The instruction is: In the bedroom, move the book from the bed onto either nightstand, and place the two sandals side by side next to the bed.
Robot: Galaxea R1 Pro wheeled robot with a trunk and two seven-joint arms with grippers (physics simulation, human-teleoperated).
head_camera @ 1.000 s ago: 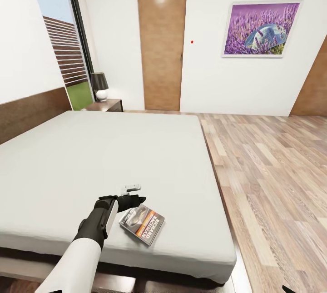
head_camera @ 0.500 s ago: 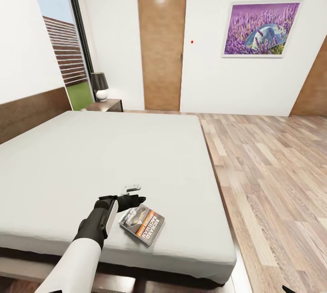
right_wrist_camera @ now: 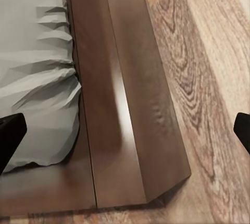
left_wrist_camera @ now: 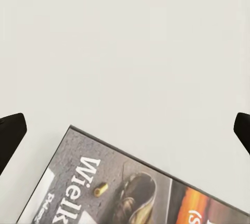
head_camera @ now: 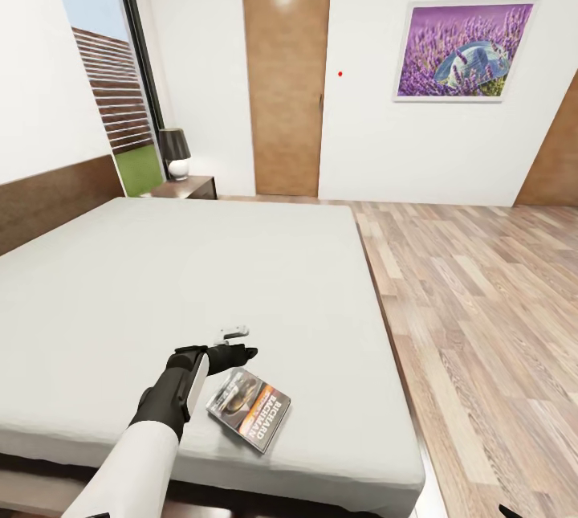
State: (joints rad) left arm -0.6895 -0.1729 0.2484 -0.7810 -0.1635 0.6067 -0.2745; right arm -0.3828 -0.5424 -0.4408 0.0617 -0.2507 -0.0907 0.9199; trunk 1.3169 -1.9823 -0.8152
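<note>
One book lies flat on the bed, near the foot-end corner closest to the robot, at about 6 o'clock in the head view, its long side angled to the mattress edge. The left gripper hangs just past the book's far corner, at roughly 11 o'clock from it; in the left wrist view its fingertips sit wide apart with bare sheet between them and the book's corner low in the frame. It holds nothing. The right gripper's fingertips are likewise spread wide, over the bed frame and floor.

Judging from this, the step in hand is grasping the book. A thin paperback flat on a soft mattress gives little to pinch, so the gripper should probably draw back toward the robot until the book's edge sits between the fingers, turn to square with that edge, then press lightly into the sheet so one finger slips beneath. Closing too early would only nudge it toward the bed's edge.

A nightstand with a lamp stands at 11 o'clock, well apart, beside the headboard.
</note>
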